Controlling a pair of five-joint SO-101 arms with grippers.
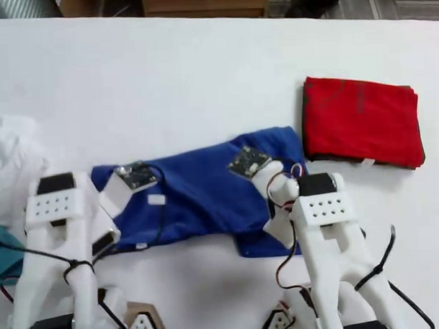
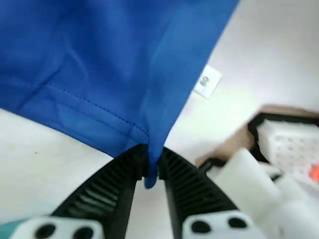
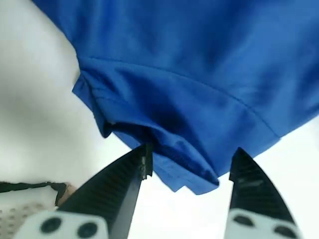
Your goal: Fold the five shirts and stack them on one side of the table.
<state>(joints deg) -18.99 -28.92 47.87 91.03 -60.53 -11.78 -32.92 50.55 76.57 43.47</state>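
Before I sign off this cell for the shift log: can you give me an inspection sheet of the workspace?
Surface: white table, flat.
Job's things: blue shirt lying mid-table, not yet fully folded; red shirt folded, far right; white cloth and teal cloth bunched at the left edge, probably shirts.
Clutter: nothing seen.
Grippers: left gripper shut on the blue shirt's edge; right gripper open, one finger on either side of the shirt's hem.
Cables: black cable hangs from the left wrist over the blue shirt; red wires loop at the right wrist.
Surroundings: wooden cabinet beyond the far edge.
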